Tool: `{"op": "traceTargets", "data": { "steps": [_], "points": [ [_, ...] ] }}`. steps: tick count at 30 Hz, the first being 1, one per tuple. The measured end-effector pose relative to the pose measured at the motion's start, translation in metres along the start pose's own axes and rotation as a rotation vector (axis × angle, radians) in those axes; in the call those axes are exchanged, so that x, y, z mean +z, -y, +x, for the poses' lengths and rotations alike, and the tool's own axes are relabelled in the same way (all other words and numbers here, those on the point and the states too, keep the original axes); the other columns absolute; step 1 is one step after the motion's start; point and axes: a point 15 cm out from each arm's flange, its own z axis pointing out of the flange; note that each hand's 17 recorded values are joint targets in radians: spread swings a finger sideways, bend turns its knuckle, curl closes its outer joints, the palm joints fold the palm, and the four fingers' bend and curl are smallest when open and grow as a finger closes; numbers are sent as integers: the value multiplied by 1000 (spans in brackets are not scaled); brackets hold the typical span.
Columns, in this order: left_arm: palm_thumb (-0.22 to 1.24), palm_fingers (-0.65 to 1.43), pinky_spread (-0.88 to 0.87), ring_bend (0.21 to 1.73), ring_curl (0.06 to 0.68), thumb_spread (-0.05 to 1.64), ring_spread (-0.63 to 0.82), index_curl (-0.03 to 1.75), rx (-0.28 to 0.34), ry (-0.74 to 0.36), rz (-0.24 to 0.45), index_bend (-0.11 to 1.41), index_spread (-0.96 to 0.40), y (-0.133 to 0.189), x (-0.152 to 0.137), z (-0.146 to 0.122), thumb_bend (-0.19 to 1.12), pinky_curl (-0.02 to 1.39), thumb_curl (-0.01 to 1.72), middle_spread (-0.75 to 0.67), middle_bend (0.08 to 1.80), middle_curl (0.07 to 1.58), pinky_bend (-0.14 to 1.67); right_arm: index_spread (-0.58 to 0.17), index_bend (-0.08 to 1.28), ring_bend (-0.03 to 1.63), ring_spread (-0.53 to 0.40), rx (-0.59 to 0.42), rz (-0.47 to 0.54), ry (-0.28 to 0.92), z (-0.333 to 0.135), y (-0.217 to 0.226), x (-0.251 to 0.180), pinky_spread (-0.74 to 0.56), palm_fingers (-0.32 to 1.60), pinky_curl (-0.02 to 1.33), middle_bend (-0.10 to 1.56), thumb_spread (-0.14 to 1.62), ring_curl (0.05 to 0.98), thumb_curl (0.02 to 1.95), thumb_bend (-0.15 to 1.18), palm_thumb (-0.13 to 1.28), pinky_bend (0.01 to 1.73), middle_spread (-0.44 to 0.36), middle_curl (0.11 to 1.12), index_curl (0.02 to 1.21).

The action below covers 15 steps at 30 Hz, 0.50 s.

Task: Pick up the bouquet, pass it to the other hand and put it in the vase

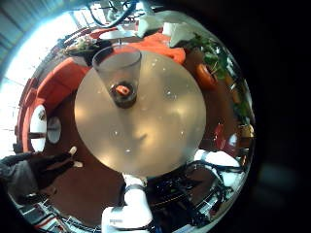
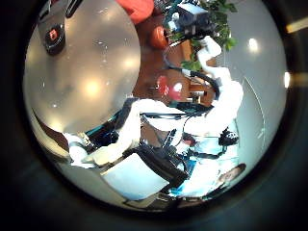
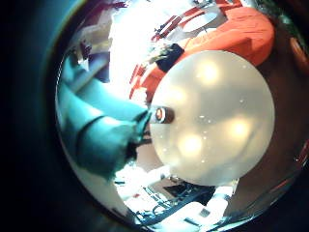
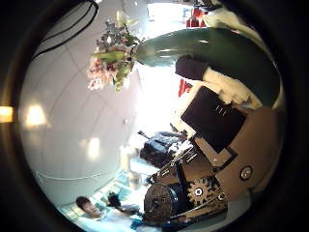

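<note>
Bouquet [image 4: 114, 56]: pale pink and white flowers, green wrapped stem [image 4: 208, 46]; held above the round surface [image 3: 217, 116], right hand [image 4: 217, 116] with fingers curled round the stem. Vase [image 1: 119, 73]: clear glass, upright on the surface. Left hand [image 2: 125, 140]: finger position cannot be told.

round pale table [image 1: 146, 121] well below the palm, clear vase [image 1: 119, 73] standing upright near its edge, empty of flowers
</note>
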Motion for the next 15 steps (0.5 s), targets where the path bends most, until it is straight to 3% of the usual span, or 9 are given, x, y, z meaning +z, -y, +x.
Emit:
{"op": "traceTargets", "data": {
  "steps": [4,9,15],
  "points": [
    [327,256,514,506,208,1094,548,369,23,-139,126,175,128,29,-17,24,-29,303,333,352,189,320,207,-241,1160,1431,-204,-10,-77,139,-11,-23,17,-164,1122,892,1396,848,758,1148,41,1157,1277,-117,792,952],
    [285,247,511,535,211,1068,539,355,41,-328,254,157,143,58,-44,45,-35,314,329,353,190,323,232,-238,1165,1434,-204,-67,-155,220,-20,-41,26,-167,1120,916,1400,854,758,1183,39,1151,1262,-116,788,946],
    [233,195,509,577,219,1014,551,328,23,-516,276,146,194,86,-50,51,-36,329,323,408,191,322,271,-235,1170,1435,-203,-111,-255,310,-30,-64,31,-171,1120,946,1403,861,757,1223,35,1147,1244,-115,783,939]
  ]
}}
